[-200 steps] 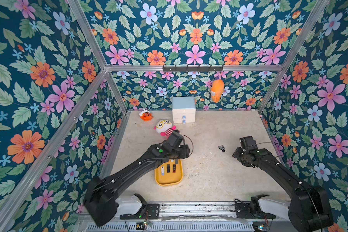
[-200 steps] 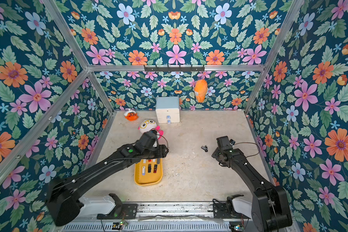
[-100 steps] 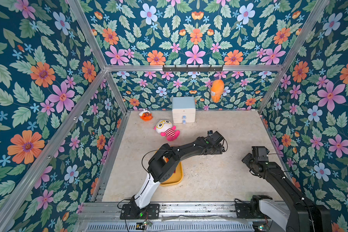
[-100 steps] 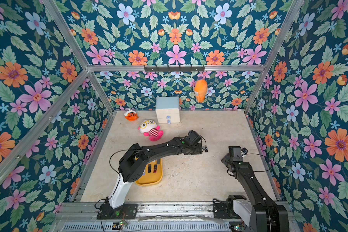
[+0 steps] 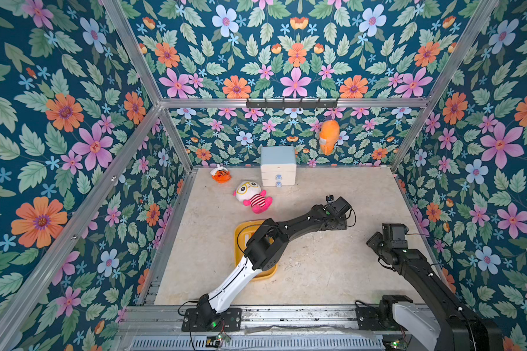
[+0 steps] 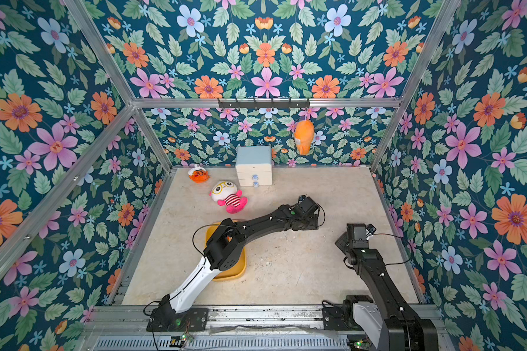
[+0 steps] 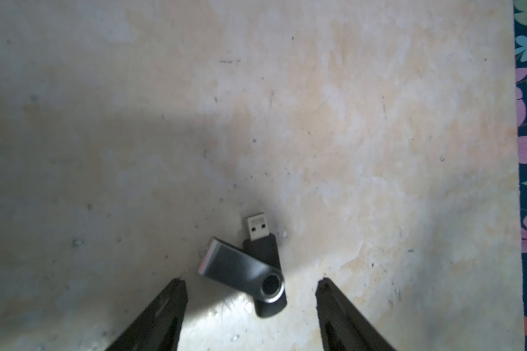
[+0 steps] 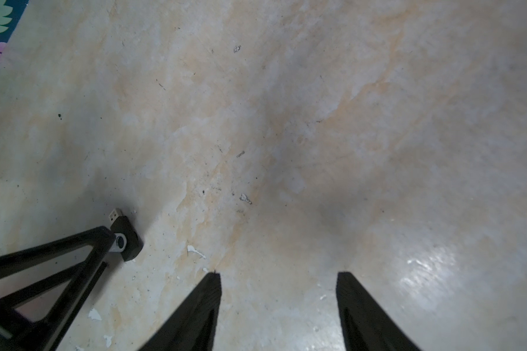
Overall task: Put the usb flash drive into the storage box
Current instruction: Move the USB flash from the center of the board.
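In both top views box (image 5: 240,243) sits lower centre of frame, partly under left arm (image 5: 292,223); drive hidden under that arm's end; left wrist: left claw (image 7: 251,282) open, tips straddling drive (image 7: 241,269) flat on table (image 7: 378,121), not pinching; right wrist: right claw (image 8: 279,275) open, empty.

A plush doll (image 5: 253,199) lies near the white drawer chest (image 5: 278,165) and orange toy (image 5: 220,175); an orange plush (image 5: 328,138) hangs above.

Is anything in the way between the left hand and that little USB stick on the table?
Nothing visible is. The usb flash drive lies on the bare table, its swivel cover swung aside, just at the open fingertips of the left hand.
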Tool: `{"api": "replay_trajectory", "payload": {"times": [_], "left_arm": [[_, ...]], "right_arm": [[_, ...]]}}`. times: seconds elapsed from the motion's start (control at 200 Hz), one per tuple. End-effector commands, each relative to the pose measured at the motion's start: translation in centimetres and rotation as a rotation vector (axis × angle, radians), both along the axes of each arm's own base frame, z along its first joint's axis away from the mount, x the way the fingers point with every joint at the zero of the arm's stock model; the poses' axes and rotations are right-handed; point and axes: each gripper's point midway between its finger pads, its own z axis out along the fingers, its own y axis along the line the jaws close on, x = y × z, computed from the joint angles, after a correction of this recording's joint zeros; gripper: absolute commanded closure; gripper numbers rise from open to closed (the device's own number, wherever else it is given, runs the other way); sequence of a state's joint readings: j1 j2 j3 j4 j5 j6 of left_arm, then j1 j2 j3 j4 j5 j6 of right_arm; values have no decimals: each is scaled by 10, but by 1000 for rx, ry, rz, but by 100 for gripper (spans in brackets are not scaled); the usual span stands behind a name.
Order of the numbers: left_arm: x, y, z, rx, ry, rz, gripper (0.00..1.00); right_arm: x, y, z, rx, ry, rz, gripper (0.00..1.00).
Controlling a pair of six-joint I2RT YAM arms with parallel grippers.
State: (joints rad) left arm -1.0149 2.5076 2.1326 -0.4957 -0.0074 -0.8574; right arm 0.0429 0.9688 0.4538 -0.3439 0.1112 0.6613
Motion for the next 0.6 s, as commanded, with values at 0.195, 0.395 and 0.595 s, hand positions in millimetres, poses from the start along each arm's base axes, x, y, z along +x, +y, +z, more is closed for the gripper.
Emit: {"api": "replay_trajectory", "payload": {"times": [0.195, 0.395, 0.595], "left_arm": [[-18, 21, -53, 223, 43, -118, 41], [-33, 31, -72, 325, 43, -240, 50], [-47, 46, -82, 432, 30, -352, 51]], "right_arm": [[4, 0, 2, -4, -10, 8, 35], [6, 1, 0, -3, 1, 12, 35], [6, 1, 0, -2, 1, 13, 35]]}}
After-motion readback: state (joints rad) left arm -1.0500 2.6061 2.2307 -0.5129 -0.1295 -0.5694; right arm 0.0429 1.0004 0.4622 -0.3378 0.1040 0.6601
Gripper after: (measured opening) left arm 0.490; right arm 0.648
